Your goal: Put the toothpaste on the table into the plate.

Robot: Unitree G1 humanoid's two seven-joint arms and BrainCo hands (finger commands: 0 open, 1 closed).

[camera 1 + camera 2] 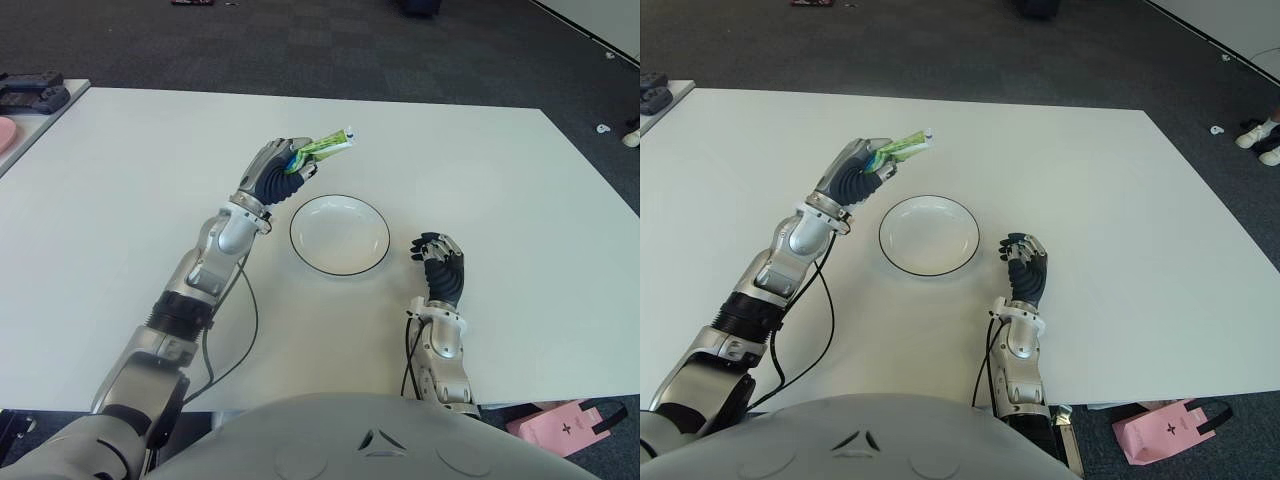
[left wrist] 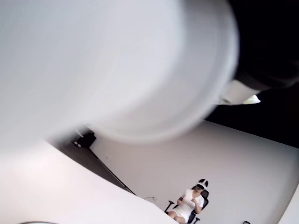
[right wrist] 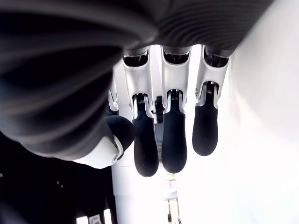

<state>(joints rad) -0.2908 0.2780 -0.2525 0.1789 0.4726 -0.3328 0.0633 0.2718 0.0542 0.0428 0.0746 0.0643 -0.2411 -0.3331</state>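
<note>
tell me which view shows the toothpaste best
The left eye view: the green toothpaste sticks out of the left hand, beyond the plate. The right eye view matches. Neither wrist view shows it clearly.

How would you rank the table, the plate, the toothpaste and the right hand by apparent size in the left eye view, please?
1. table
2. plate
3. right hand
4. toothpaste, partly hidden inside the left hand and held farther away, so its rank is unsure.
</note>
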